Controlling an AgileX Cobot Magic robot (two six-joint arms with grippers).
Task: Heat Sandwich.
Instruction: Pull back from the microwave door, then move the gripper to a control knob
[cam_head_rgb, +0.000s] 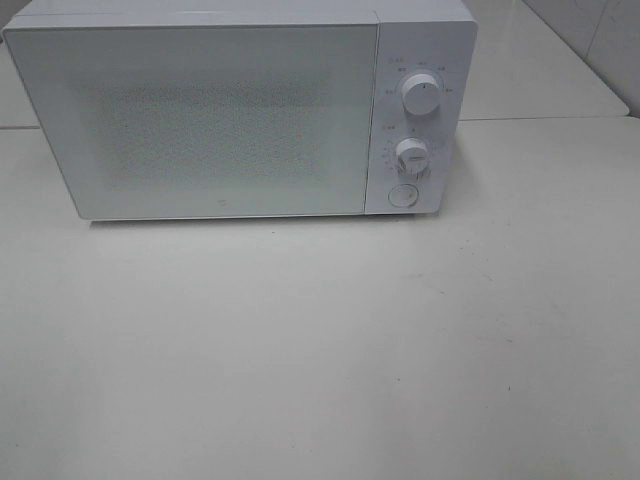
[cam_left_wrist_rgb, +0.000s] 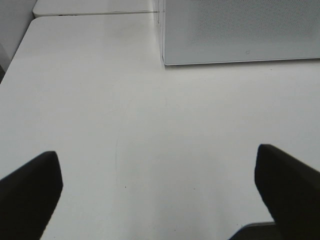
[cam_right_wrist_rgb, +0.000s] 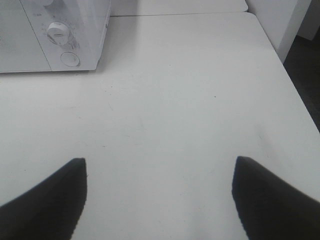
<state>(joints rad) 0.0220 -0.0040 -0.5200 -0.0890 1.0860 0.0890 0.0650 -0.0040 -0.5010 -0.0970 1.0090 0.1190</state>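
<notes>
White plastic and a pale table (cam_head_rgb: 320, 370) fill the exterior high view: a microwave (cam_head_rgb: 200, 115) stands with its speckled door shut. Its panel carries an upper knob (cam_head_rgb: 421, 92), a lower knob (cam_head_rgb: 411, 153) and a round button (cam_head_rgb: 403, 196). The markings ringing the knobs are too small to read. Neither claw shows here.

In the left wrist view, the left claw (cam_left_wrist_rgb: 157, 160) is spread wide, its black fingers (cam_left_wrist_rgb: 30, 195) over bare tabletop with nothing between them. The microwave's door corner (cam_left_wrist_rgb: 240, 35) lies ahead of it, well apart; a tiny mark on the door is illegible.

In the right wrist view, the right claw (cam_right_wrist_rgb: 160, 164) is likewise spread, pinching nothing. The panel's lower knob (cam_right_wrist_rgb: 58, 31) and button (cam_right_wrist_rgb: 69, 59) sit ahead, well apart.

No view shows the sandwich, so its place relative to either claw cannot be told.
</notes>
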